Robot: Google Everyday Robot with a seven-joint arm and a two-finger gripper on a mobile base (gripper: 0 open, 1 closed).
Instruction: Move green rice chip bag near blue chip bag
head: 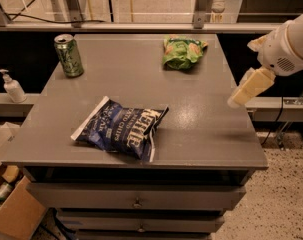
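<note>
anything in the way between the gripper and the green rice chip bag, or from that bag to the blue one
Nothing visible. Only bare table lies between the gripper, at the right edge, and the green rice chip bag, and from there to the blue chip bag. The green can stands aside.

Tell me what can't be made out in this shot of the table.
Camera view:
- Hand, at the table's right edge: its arm is cut off by the frame's right side.
- Green rice chip bag, far side: lettering too small to read.
- Blue chip bag: folds hide part of its lettering.
</note>
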